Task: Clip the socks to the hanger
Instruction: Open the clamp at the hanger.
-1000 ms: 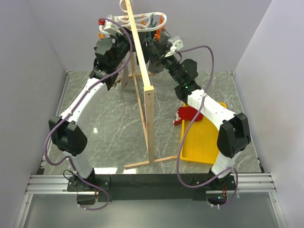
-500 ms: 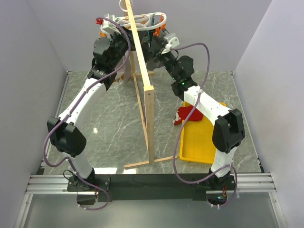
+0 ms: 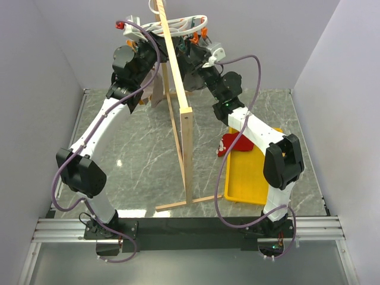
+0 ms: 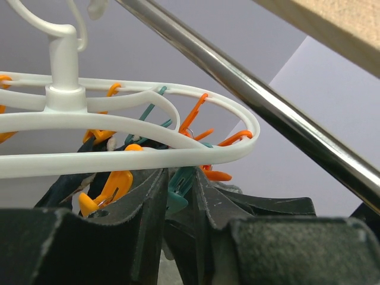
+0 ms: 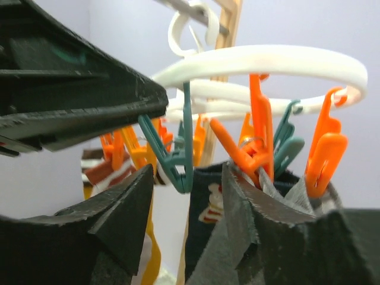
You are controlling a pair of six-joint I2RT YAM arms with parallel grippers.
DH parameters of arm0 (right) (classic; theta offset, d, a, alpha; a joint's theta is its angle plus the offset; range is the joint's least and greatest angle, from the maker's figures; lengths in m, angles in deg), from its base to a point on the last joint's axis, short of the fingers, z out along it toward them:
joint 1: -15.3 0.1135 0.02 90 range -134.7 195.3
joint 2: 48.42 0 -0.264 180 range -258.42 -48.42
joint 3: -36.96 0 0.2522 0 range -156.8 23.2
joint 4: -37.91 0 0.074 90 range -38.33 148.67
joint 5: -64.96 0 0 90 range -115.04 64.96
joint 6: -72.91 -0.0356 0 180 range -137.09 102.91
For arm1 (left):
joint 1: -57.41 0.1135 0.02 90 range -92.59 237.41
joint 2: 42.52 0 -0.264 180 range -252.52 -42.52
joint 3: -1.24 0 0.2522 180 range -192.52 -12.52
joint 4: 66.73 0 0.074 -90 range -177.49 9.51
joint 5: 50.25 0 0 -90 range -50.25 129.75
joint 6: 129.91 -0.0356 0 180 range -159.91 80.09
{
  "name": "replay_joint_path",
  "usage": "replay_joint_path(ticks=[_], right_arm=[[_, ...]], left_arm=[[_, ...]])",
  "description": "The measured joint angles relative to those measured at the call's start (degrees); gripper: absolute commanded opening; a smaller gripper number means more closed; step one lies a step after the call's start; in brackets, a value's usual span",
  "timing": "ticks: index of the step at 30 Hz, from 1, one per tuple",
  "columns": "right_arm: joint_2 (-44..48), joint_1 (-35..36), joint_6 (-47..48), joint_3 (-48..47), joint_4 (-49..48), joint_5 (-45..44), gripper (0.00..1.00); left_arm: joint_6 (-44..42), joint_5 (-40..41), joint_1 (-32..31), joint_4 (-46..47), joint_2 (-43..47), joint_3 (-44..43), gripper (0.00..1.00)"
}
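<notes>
The white hanger [image 3: 173,26] hangs from the rod at the top of the wooden rack, with orange and teal clips under its rings. In the left wrist view my left gripper [image 4: 180,180] is part open around a teal clip [image 4: 176,193] just below the hanger's rim [image 4: 148,155]. My right gripper [image 5: 185,185] is open under the hanger [image 5: 267,59], and a teal clip [image 5: 178,160] dangles just above the gap between its fingers. A red sock [image 3: 228,144] lies over the edge of the yellow tray, far from both grippers.
The tall wooden rack [image 3: 180,113] stands between the arms, its metal rod [image 4: 267,113] passing above the hanger. A navy sock [image 5: 208,208], a grey sock [image 5: 309,196] and a striped brown one [image 5: 98,172] hang from clips. The yellow tray [image 3: 252,178] lies at the right.
Both arms have reached further up and back under the hanger, and the hanger has shifted with them. The red sock has not moved.
</notes>
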Motion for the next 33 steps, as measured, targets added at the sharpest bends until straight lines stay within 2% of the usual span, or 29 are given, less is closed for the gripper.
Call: replay_joint_path(ticks=[8, 13, 19, 25, 33], right_arm=[[-1.77, 0.02, -3.02, -1.62, -3.98, 2.49, 0.54], [-4.76, 0.09, -3.72, -3.98, -3.34, 3.91, 0.59], [-6.43, 0.11, -3.67, -5.57, -1.86, 3.54, 0.57], [-6.43, 0.11, -4.31, -6.12, -2.14, 2.73, 0.40], [-6.47, 0.13, -5.40, -6.43, -2.67, 3.56, 0.23]], left_arm=[[0.13, 0.00, 0.02, -0.02, 0.07, 0.00, 0.30], [0.92, -0.39, 0.11, -0.04, 0.07, 0.02, 0.30], [1.16, -0.39, 0.17, -0.20, 0.13, 0.04, 0.30], [1.16, -0.42, 0.37, -0.22, 0.17, 0.09, 0.30], [1.18, -0.48, 0.92, 0.09, 0.57, 0.90, 0.30]])
